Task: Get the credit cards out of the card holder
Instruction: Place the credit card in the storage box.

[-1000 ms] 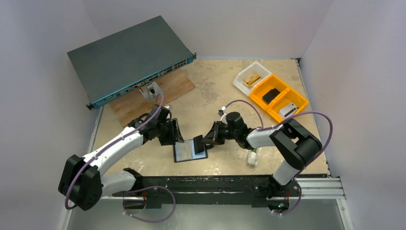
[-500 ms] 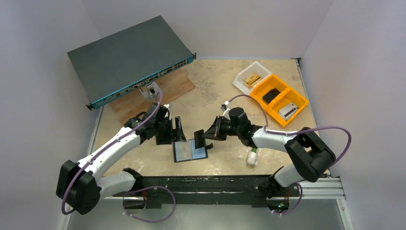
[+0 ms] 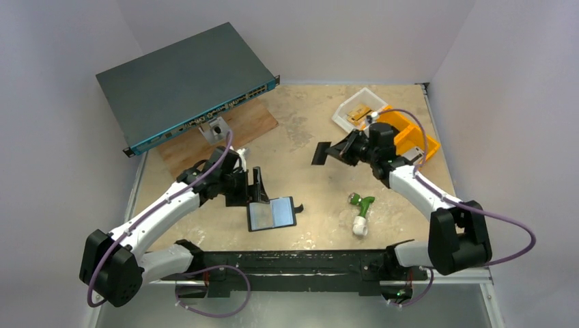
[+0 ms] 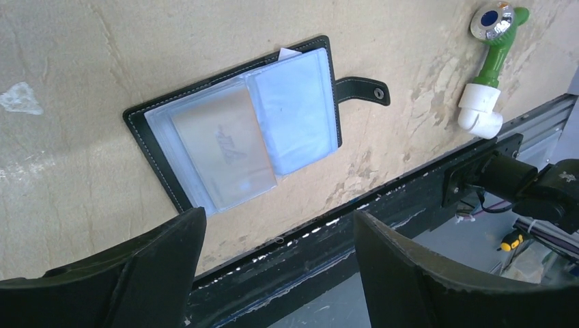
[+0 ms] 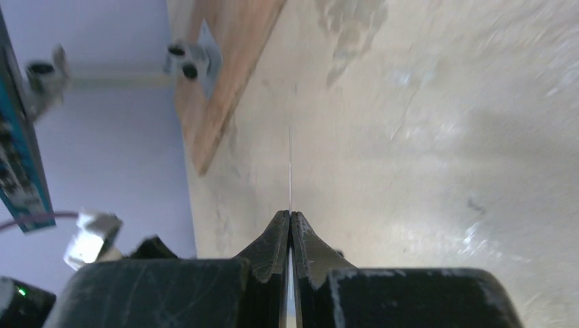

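Right hand [image 5: 290, 220] pinching credit card [image 5: 290, 171], seen edge-on. Left hand [image 4: 273, 236] spread above open card holder [image 4: 235, 130] on surface [image 4: 410, 41].

Card holder [image 4: 157, 154] is seen as black, edged with pale stitching; its strap is black with a silvery snap [image 4: 377, 91]. Sleeves [image 4: 297, 109] are tinted pale blue, and the credit card [image 4: 222, 150] under one is shown grey-tan with faint darker script. Second credit card [image 3: 321, 154], held aloft, is rendered near-black from above. Table [image 3: 300, 130] is mottled beige with pale scuffs. Network switch [image 3: 181, 78] is dark grey, front strip teal. Board [image 3: 246, 123] is reddish-brown. Bins [image 3: 403, 130] are orange, one tray [image 3: 341, 113] white. Tap [image 4: 493, 58] is green on white pipe, cap blue and chrome. Left arm [image 3: 160, 212] and right arm [image 3: 418, 186] are white with black joints
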`<move>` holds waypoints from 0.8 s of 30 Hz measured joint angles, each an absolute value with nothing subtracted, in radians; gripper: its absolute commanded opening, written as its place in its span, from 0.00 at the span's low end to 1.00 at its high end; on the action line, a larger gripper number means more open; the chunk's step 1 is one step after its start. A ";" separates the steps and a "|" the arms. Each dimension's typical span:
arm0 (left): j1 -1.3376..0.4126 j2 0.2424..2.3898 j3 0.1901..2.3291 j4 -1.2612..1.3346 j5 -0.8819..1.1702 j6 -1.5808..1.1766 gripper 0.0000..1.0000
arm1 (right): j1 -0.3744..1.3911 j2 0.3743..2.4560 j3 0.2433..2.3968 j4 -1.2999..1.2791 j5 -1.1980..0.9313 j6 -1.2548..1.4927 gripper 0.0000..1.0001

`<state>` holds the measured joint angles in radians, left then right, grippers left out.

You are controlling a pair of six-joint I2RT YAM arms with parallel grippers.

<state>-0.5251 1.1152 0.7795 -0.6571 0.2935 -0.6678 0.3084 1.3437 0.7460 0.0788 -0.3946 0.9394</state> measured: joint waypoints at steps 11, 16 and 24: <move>-0.525 1.120 0.770 -0.632 0.339 -0.664 0.79 | -0.063 1.387 0.927 -0.043 -0.356 0.873 0.00; -0.525 1.120 0.770 -0.630 0.345 -0.661 0.79 | -0.175 1.459 0.951 -0.049 -0.347 0.869 0.00; -0.525 1.120 0.770 -0.630 0.348 -0.661 0.80 | -0.259 1.569 0.999 -0.056 -0.299 0.862 0.00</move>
